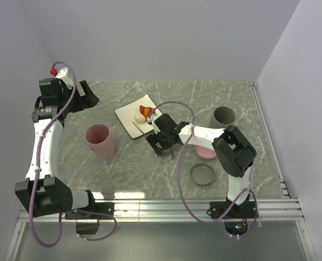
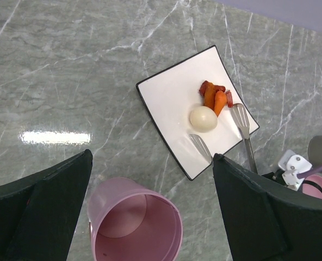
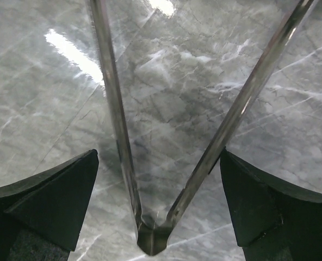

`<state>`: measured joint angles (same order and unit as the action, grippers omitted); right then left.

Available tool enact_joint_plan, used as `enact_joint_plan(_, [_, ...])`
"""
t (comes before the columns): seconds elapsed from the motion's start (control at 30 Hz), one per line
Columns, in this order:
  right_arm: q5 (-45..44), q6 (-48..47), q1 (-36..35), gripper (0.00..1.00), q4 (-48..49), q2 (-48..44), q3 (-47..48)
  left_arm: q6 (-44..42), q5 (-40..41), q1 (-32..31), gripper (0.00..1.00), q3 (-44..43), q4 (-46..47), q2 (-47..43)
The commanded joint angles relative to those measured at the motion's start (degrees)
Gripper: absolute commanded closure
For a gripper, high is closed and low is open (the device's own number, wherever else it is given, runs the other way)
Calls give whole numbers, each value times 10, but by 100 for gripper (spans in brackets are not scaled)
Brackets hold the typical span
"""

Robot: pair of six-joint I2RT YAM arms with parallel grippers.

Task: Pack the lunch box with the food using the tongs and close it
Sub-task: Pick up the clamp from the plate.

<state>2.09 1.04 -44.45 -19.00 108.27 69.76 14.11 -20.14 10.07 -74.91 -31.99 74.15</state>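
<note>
A: What's the setting from above?
B: White walls around a grey marble table (image 1: 123, 179). Near the table's 12 o'clock sits a white square plate (image 1: 127, 115) with the white ball (image 1: 138, 117) and the orange-brown pieces (image 1: 146, 111) on it.
A: And the tongs?
B: The tongs (image 1: 141, 128) run from the plate towards 4 o'clock, under the right gripper (image 1: 161, 142). A pink cup (image 1: 100, 141) stands at 9 o'clock, a grey cup (image 1: 224, 116) at 2 o'clock. A pink dish (image 1: 205, 153) and a shallow grey round piece lie around 4 o'clock. The left gripper (image 1: 87, 93) hangs at 10 o'clock.
A: The left wrist view?
B: Its fingers (image 2: 47, 212) stand wide apart with nothing between them. The plate (image 2: 172, 103) is at 1 o'clock. The ball (image 2: 203, 118) touches the orange pieces (image 2: 215, 98). Both tong tips (image 2: 240, 117) rest on the plate, either side of the ball. The pink cup (image 2: 136, 228) is at 6 o'clock.
A: The right wrist?
B: Marble below. Its fingers (image 3: 52, 201) are spread, straddling the tongs (image 3: 150, 239), whose joined end sits at 6 o'clock, with the arms fanning out to 11 and 1. The jaws aren't squeezing them
</note>
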Motion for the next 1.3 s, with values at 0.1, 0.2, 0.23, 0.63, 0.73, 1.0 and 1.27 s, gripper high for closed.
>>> enact_joint_plan(0.1, [-30,19,-7,0,20,25,26,-6,-16,0,2,-1,18,4])
enact_joint_plan(0.2, [-38,25,-7,0,20,32,30,-7,-16,0,2,6,18,0])
enact_joint_plan(0.23, [-38,23,-7,0,21,34,30,-7,-16,1,2,7,19,0])
enact_joint_plan(0.63, [-39,19,-8,1,23,60,46,-21,-39,0,1,17,19,-6])
enact_joint_plan(0.73, [-40,16,-7,2,26,59,43,-21,-45,1,1,21,21,-7])
enact_joint_plan(1.0, [-40,17,-7,10,32,21,18,-24,-46,0,1,16,16,-9])
enact_joint_plan(1.27, [-55,15,-7,8,38,29,21,-22,-60,1,1,9,12,-3])
